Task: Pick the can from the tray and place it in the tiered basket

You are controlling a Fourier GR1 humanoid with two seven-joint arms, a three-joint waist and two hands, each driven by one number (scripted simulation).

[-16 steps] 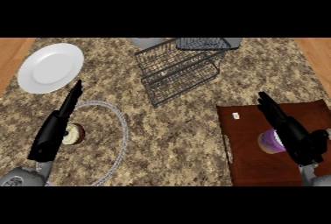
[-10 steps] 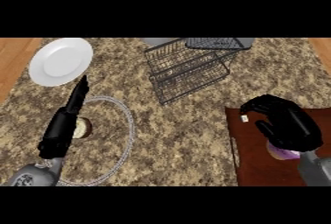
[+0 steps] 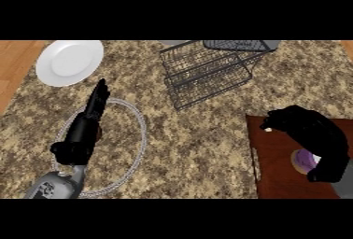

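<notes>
On counter: one tiered basket [image 3: 207,70], one plate [image 3: 69,62], one tray [image 3: 276,182] with one can [image 3: 304,160]; right robot hand [image 3: 303,128] curled above, left robot hand [image 3: 93,109] straight.

A: What rests on the speckled stone surface [image 3: 200,140]?

B: A white plate [image 3: 69,62] beyond the left robot hand [image 3: 88,123], a wire ring [image 3: 141,140] around that hand, a black tiered basket [image 3: 207,70] ahead of the right robot hand [image 3: 310,133], a brown tray [image 3: 276,172] beneath it.

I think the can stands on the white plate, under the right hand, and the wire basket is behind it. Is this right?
Not quite. In the head view the can stands on the brown tray, not the white plate. The right hand is over it; the wire basket stands behind.
</notes>
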